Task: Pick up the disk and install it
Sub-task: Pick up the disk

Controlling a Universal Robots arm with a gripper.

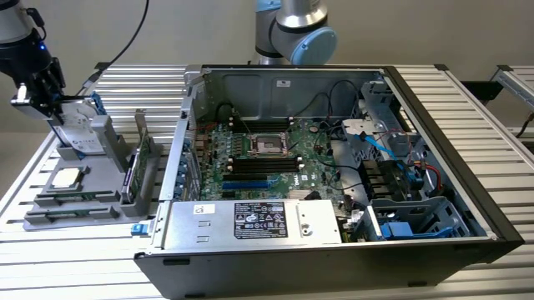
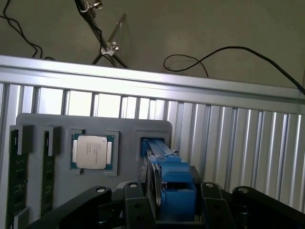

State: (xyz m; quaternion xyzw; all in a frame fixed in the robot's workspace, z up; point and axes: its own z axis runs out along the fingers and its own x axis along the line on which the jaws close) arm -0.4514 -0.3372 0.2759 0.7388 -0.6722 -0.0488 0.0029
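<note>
Grips the disk point(image 2: 167, 162) with the gripper point(image 2: 174, 202), fingers closed on either side of its blue carrier, holding it on edge at the slot in the grey tray's point(image 2: 95, 125) corner. Beside that slot, lying flat, a square chip point(image 2: 89, 151); beyond the tray's edge, the slatted table point(image 2: 228, 138).

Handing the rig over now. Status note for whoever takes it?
Gripper: looks closed on the disk, one finger on each side.
Disk: standing at its slot in the grey holder, at the exterior view's left, beside the open PC case.
Done: disk grasped. Cannot tell whether it is clear of the slot.
Left: disk not yet in the case.
</note>
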